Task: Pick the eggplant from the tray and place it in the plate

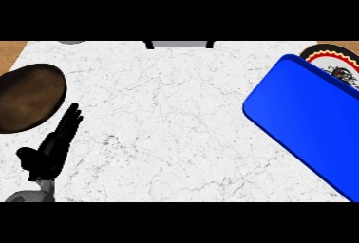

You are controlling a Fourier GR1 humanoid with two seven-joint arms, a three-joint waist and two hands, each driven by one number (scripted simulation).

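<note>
Marble counter [175, 118], blue tray [308, 128], brown plate [28, 97] beside left hand [49, 152]

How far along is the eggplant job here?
Done: nothing visible; no eggplant shows on the tray or the brown plate. In hand: nothing seen; the left robot hand rests open beside that plate, the right robot hand is out of view. Left: pick and place.

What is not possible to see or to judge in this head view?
- Eggplant: not visible anywhere; the blue tray is cut off by the right edge, so its unseen part may hold it.
- Patterned plate: largely hidden behind the tray and cut by the right edge.
- Right hand: outside the head view.
- Brown dish: cut by the left edge.
</note>
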